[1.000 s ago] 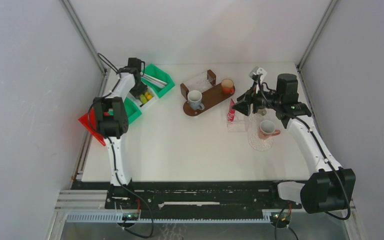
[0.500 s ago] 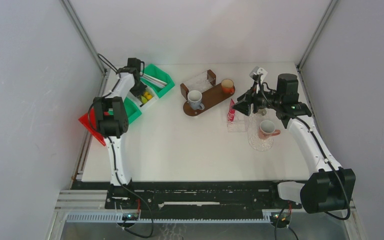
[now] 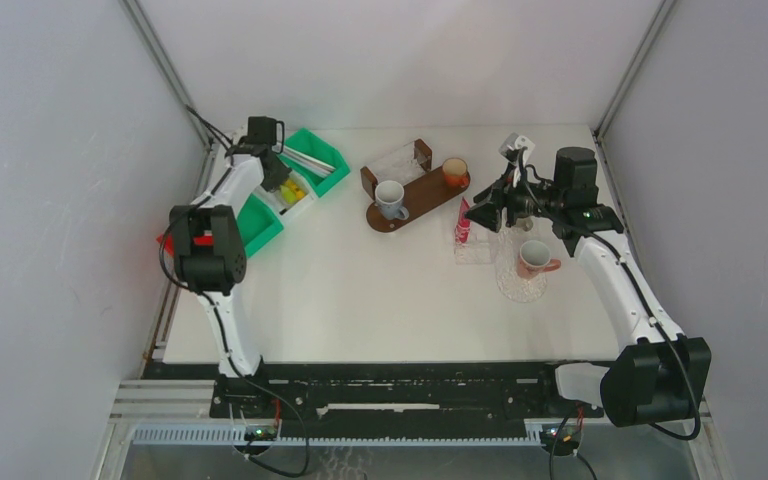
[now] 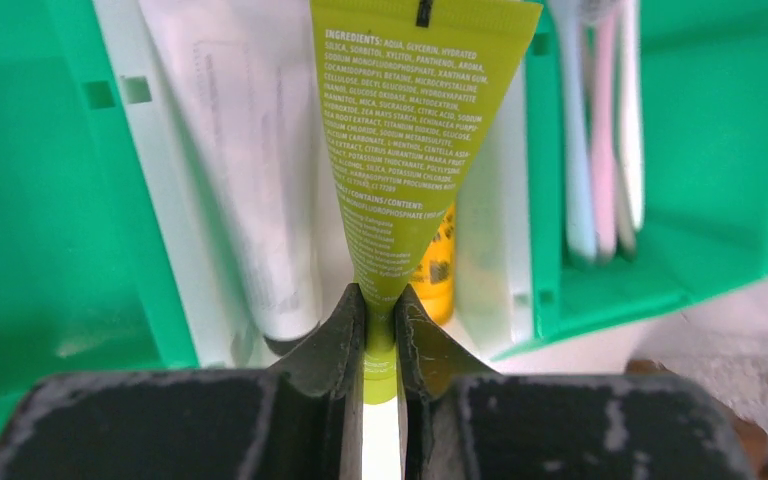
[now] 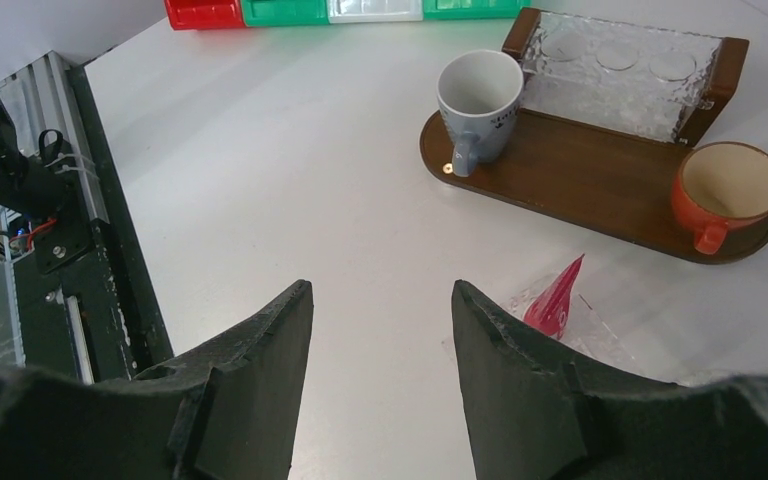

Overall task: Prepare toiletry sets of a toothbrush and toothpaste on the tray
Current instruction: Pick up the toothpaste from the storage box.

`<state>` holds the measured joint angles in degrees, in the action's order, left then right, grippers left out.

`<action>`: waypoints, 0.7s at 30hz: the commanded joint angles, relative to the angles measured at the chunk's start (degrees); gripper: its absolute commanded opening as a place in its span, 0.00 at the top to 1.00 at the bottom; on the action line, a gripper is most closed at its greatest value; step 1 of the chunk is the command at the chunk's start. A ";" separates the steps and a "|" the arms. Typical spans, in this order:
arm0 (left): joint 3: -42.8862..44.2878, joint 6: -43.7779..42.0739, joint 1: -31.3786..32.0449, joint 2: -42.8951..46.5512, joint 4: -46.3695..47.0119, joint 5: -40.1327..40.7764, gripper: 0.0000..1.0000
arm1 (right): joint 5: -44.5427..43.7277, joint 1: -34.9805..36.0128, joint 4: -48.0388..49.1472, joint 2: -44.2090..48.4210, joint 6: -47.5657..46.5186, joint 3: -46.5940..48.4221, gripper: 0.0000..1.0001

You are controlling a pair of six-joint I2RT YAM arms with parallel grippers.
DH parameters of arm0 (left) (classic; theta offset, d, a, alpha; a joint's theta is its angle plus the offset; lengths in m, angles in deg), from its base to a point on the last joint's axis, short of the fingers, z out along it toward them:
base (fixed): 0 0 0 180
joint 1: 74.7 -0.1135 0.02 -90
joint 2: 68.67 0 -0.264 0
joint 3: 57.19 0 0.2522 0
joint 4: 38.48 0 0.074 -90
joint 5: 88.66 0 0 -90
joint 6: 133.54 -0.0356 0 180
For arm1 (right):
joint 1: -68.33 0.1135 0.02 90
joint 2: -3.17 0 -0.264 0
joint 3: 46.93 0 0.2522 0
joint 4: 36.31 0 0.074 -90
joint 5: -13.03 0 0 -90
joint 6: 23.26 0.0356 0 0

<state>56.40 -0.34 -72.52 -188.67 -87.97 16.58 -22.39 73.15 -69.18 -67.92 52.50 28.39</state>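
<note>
Pinching green-yellow tube (image 4: 410, 150) between left fingers (image 4: 335, 345) (bin walls (image 4: 30, 200) close).

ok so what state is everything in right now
left pincer, shut on the green-yellow tube
green-yellow tube, gripped by its narrow end
right pincer, open, empty
grey mug, upright, empty, on the wooden tray
orange cup, upright, empty, on the wooden tray
pink mug, upright, off the wooden tray
toothbrushes, lying in the green bin
</note>
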 commanded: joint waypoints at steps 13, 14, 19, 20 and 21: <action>-27.62 -11.08 5.36 29.92 31.76 -4.13 0.95 | 6.80 -0.58 1.32 1.35 -0.48 -0.30 0.39; -30.14 -12.02 6.36 32.10 34.11 -4.92 0.95 | 7.49 -0.59 1.33 1.43 -0.50 -0.30 0.39; -44.62 -19.41 12.87 47.16 48.36 -11.16 0.95 | 12.92 -0.56 3.05 2.45 0.69 -1.22 0.39; -47.16 -20.88 14.36 49.73 51.06 -12.20 0.95 | 14.21 -0.54 3.69 2.69 1.18 -1.53 0.39; -49.59 -21.71 15.62 52.21 53.81 -13.59 0.94 | 15.44 -0.47 4.21 2.89 1.60 -1.67 0.39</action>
<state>13.98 -14.54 -61.24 -147.85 -51.79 9.46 -13.64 72.80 -68.70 -67.37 52.75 27.45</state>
